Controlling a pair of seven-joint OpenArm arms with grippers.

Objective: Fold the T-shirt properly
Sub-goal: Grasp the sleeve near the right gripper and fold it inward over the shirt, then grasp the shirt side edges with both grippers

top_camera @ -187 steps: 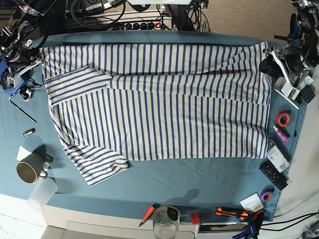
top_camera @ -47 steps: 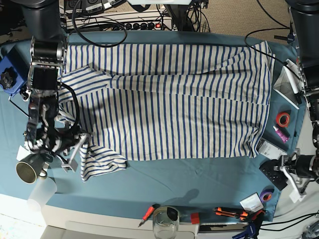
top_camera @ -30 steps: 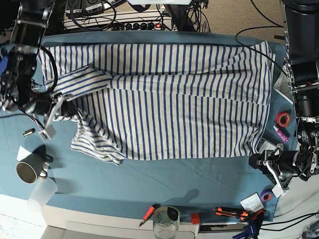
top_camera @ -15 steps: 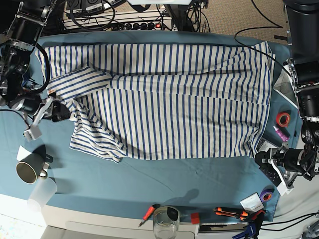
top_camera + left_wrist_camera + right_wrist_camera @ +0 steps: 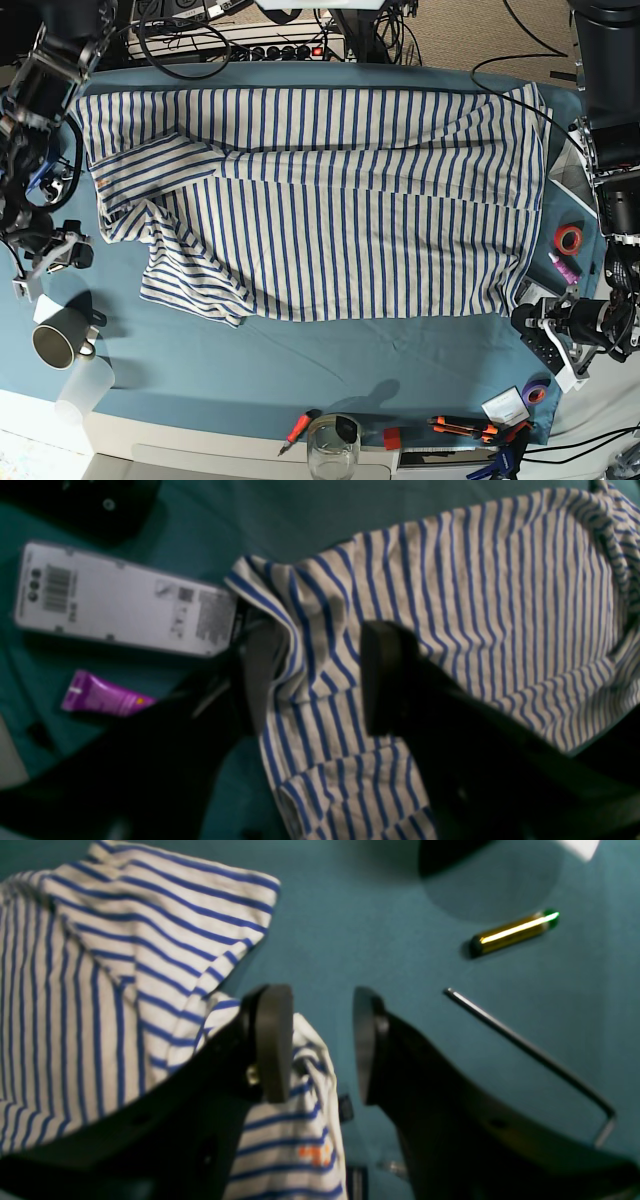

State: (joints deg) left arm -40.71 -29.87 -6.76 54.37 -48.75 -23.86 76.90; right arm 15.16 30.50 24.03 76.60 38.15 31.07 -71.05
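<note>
The T-shirt [image 5: 330, 200], cream-white with blue stripes, lies spread over the teal table cloth. Its lower left sleeve lies out on the table cloth. My right gripper [image 5: 55, 255] is partly open above the table just left of the shirt. In the right wrist view its jaws [image 5: 320, 1040] are apart over bare teal cloth, with the shirt's edge [image 5: 280, 1120] against the left finger. My left gripper [image 5: 530, 322] is open at the shirt's lower right corner. In the left wrist view the fingers [image 5: 322, 680] straddle that corner's striped cloth [image 5: 320, 645] without pinching it.
A mug [image 5: 55, 345] and a plastic cup [image 5: 85, 390] stand at the front left. A battery [image 5: 515, 930] and a hex key [image 5: 530, 1055] lie near the right gripper. A white barcoded box [image 5: 125, 610], purple tube [image 5: 105, 700], orange tape roll [image 5: 569, 238] and black remote [image 5: 548, 350] crowd the right edge.
My right gripper has opened, let go of the sleeve and drawn back to the left. The sleeve now lies out on the table cloth. The left gripper has moved to the lower right corner and opened a little wider.
</note>
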